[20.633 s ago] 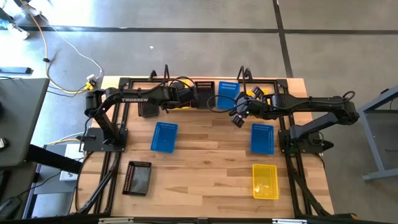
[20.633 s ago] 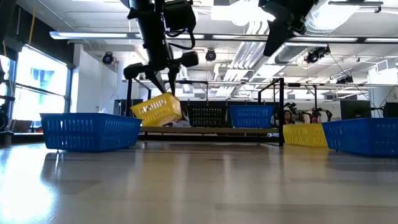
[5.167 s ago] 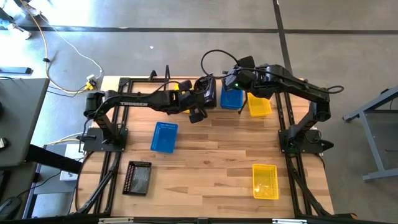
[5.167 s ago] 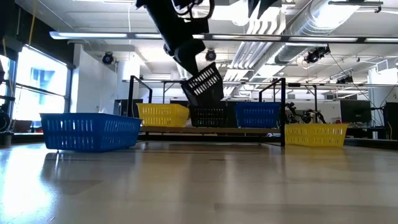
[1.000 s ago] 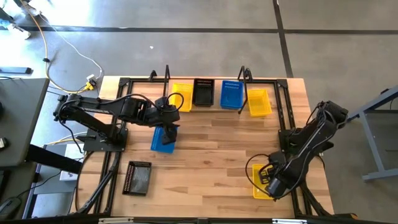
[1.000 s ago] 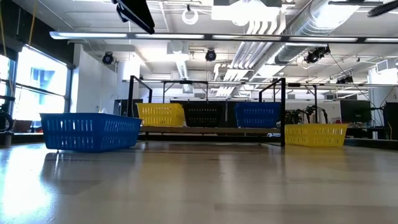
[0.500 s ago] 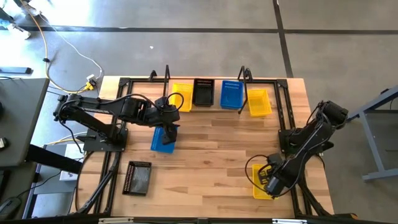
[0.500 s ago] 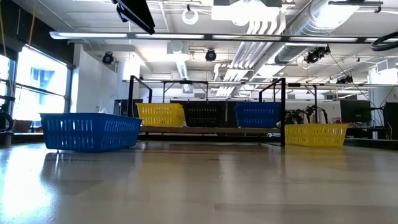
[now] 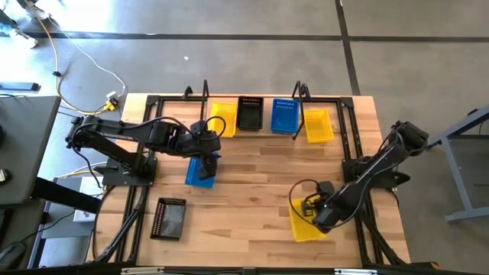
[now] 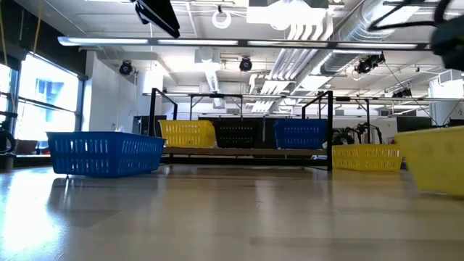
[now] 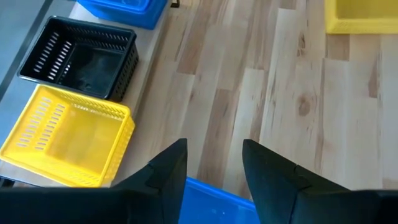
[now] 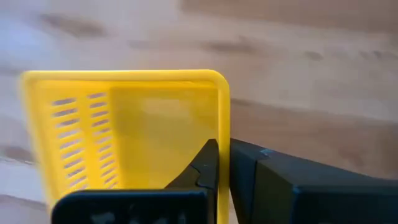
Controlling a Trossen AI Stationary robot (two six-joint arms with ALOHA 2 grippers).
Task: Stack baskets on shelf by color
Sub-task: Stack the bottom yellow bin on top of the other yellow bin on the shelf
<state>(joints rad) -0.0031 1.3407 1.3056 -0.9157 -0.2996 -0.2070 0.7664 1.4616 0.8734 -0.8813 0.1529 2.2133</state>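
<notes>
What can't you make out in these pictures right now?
- Stack heights on the shelf: high view looks straight down.
- Left gripper over the blue basket: low view cuts it off at the top edge.
- Right gripper's yellow basket: blurred, cropped in low view.

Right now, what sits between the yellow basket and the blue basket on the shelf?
A black basket sits between the yellow basket and the blue basket on the shelf, seen from above.

A yellow cable (image 9: 57, 57) trails across the grey floor (image 9: 229, 46) beyond the wooden tabletop (image 9: 252, 183)
</notes>
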